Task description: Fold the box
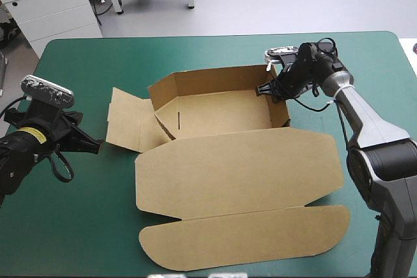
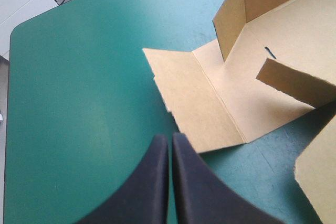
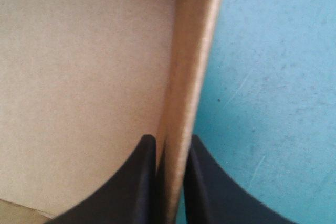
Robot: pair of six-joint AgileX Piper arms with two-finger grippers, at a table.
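High view, nearest edge first: the brown box point(image 1: 234, 161) lies near the middle of the teal-green table point(image 1: 78, 226), its rounded tuck flap point(image 1: 247, 236) at 6 o'clock and the broad lid panel point(image 1: 273, 164) just beyond, both flat on the cover. Farther on stands the tray. Its far wall point(image 1: 208, 79) is up at 12 o'clock and its right wall point(image 1: 281, 110) is up at 3 o'clock, while the left side flap point(image 1: 127, 118) at 9 o'clock lies flat, so that side is not yet formed. The left gripper point(image 1: 96, 146) hangs off the board at 9 o'clock, near that flap but not touching it, its black fingers pressed together with nothing between them — likely parked clear so as not to disturb the sheet. The right gripper point(image 1: 266, 88) sits at the tray's 2 o'clock corner. Its wrist view shows the fingers all but closed astride the right wall, one inside and one outside, pinching the board. That hold, I judge, steadies the raised wall while the rest is folded.
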